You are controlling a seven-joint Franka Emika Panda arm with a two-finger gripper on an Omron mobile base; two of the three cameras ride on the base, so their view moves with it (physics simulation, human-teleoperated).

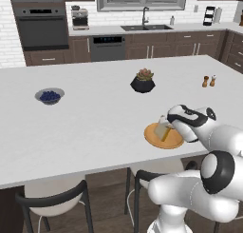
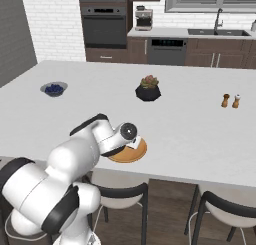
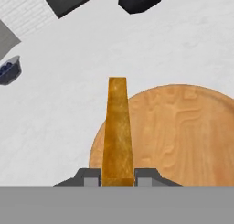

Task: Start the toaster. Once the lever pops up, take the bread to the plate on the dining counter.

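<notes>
Tool [image 3: 118, 178] grips the bread [image 3: 118, 127] on edge over the plate [image 3: 183, 131]. Lower until it touches wood, then release over the centre.

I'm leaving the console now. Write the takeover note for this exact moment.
Gripper: shut on the square tan bread slice with golden crust, held on edge over the round wood-like orange plate.
Plate sits near the front edge of the broad white dining counter, with a grey bowl of blueberries far off to one side.
Done: bread brought to the plate.
Left: lower it, release, withdraw.
</notes>
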